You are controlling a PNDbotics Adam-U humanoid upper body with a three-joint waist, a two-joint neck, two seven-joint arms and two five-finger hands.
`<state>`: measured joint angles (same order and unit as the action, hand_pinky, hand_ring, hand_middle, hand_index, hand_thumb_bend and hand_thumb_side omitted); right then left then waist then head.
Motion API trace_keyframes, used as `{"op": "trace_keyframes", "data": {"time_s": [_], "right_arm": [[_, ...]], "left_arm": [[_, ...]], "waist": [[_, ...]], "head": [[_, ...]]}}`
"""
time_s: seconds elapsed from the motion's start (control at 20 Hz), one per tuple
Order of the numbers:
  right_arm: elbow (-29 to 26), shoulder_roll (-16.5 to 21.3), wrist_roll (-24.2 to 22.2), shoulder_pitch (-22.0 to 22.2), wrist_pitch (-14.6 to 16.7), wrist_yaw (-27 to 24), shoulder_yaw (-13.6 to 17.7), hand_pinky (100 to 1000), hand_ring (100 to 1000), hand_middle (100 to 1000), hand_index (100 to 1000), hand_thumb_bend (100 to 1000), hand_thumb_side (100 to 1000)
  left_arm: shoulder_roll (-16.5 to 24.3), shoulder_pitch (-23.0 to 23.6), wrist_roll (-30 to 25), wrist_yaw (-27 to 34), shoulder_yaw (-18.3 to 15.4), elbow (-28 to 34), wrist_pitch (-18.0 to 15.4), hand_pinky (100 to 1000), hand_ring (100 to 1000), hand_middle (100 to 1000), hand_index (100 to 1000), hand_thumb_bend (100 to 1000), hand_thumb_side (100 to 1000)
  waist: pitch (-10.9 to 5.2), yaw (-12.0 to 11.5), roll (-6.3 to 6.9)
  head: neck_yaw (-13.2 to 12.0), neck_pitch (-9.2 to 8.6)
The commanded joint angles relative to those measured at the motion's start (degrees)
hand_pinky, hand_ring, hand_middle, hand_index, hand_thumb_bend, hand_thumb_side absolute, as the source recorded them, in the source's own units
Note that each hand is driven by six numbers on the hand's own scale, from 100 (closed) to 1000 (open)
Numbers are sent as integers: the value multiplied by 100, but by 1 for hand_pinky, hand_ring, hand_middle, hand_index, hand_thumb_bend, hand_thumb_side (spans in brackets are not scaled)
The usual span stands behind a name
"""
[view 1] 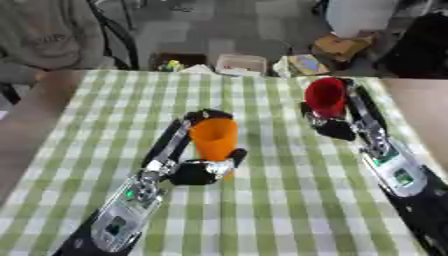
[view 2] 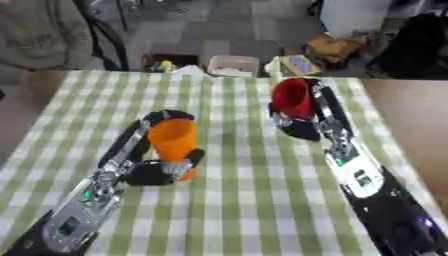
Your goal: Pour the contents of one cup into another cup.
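Your orange cup (view 1: 214,138) stands upright near the middle of the green-checked table (view 1: 280,210), with your left hand (view 1: 203,171) curled round it, fingers behind and thumb at its base. Your red cup (view 2: 293,97) sits farther back to the right, tilted with its mouth toward you, and your right hand (view 2: 302,127) is wrapped round its lower part. The right eye view shows more of the bare table to the right of your right arm; the left eye view shows more on the left.
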<state>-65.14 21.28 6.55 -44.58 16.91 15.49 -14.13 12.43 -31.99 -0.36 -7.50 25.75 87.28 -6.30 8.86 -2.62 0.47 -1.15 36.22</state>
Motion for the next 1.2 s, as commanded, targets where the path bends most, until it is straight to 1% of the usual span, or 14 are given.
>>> {"op": "trace_keyframes", "data": {"time_s": [0.05, 0.1, 0.4, 0.7, 0.85, 1.0, 1.2], "right_arm": [[-317, 278, -166, -202, 11, 10, -56, 528, 492, 357, 500, 100, 170], [-356, 308, -202, -229, 8, -6, -70, 528, 493, 357, 500, 100, 114], [-815, 435, -444, -419, 44, -129, -231, 533, 494, 358, 499, 100, 119], [-1425, 427, -830, -694, 92, -117, -474, 545, 501, 363, 501, 100, 119], [-1704, 362, -1035, -832, 186, 79, -587, 552, 505, 366, 500, 100, 118], [-1939, 279, -1231, -946, 315, 406, -701, 560, 509, 369, 501, 100, 114], [-1985, 141, -1384, -1029, 484, 795, -826, 564, 512, 372, 501, 100, 111]], "left_arm": [[204, -78, -135, 36, 79, 218, -32, 351, 220, 117, 704, 170, 234], [249, -82, -198, 32, 122, 246, -32, 351, 220, 117, 698, 170, 234], [395, -119, -506, -67, 416, 186, -87, 353, 222, 118, 665, 171, 237], [362, -193, -668, -247, 558, 36, -217, 355, 225, 121, 660, 166, 237], [323, -227, -697, -361, 584, -27, -287, 356, 226, 122, 660, 163, 236], [297, -259, -718, -453, 609, -76, -355, 356, 226, 122, 659, 159, 236], [267, -292, -782, -497, 664, -72, -416, 357, 227, 123, 658, 157, 236]], "waist": [[-117, 22, -28], [-123, 30, -38], [-149, 103, -109], [-170, 180, -190], [-180, 197, -213], [-191, 191, -220], [-207, 159, -206]], "head": [[-26, -3], [-25, -8], [-50, -44], [-63, -79], [-68, -92], [-69, -93], [-66, -89]]}}
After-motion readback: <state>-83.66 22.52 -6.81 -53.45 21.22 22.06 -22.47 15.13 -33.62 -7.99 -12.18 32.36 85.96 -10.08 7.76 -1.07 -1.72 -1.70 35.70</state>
